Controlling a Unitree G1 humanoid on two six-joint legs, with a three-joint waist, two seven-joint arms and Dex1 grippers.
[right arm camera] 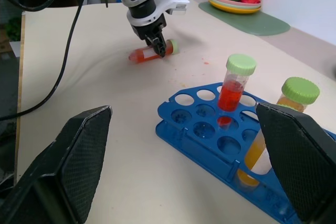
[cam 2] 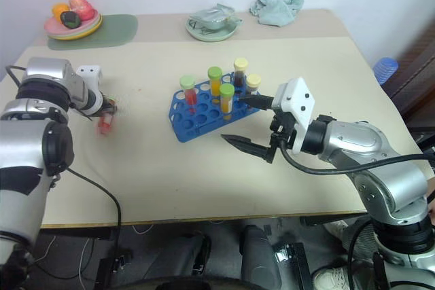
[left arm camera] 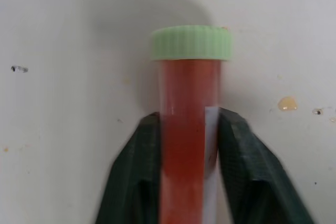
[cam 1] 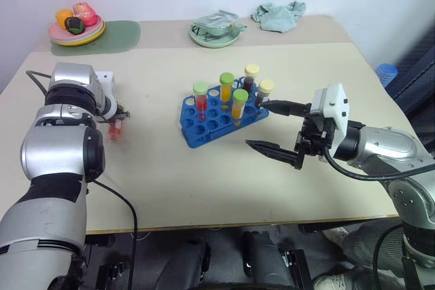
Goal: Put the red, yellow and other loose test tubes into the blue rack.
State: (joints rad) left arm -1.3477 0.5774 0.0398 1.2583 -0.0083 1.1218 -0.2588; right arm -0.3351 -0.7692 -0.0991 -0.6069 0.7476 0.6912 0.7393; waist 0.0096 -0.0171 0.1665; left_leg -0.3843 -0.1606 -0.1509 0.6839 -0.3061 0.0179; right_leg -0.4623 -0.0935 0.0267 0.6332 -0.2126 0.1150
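Fingers of the left gripper (left arm camera: pixel 184 150) are squeezed tight on the red tube (left arm camera: pixel 186 129), one on each side of its middle. It lies flat on the tabletop (cam 1: pixel 170 181), green cap pointing away from the wrist. The blue rack (cam 1: pixel 221 117) sits well off toward the robot's right, so I think the tube must be lifted, stood up and carried that way. The right gripper (cam 1: pixel 275 127) waits spread wide and empty just beside the rack. The left wrist view shows the pinch up close; the right wrist view shows the tube lying on its side.
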